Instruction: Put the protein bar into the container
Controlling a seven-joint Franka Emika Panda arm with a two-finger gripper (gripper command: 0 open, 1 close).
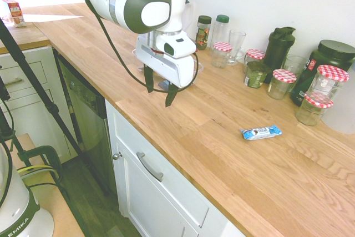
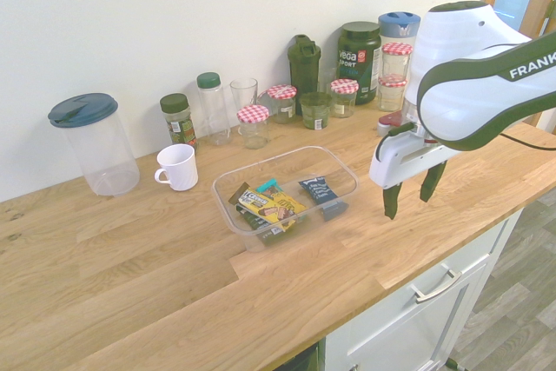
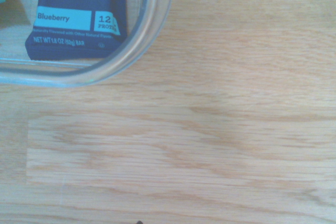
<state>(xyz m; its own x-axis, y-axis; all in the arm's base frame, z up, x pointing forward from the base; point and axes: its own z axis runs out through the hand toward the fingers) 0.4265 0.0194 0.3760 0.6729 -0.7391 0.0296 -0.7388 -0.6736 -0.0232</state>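
The protein bar, in a light blue and white wrapper, lies flat on the wooden counter, well away from my gripper. The gripper hangs open above the counter with nothing between its fingers. In the second exterior view the gripper hovers just off the right end of the container, a clear shallow tray; the bar is hidden there behind the arm. The wrist view shows one rounded corner of the container and bare wood beside it.
Inside the container lie a dark navy bar and yellow-wrapped snacks. Jars with red-checked lids, a dark shaker and a dark tub line the wall. A white mug and a clear pitcher stand further along.
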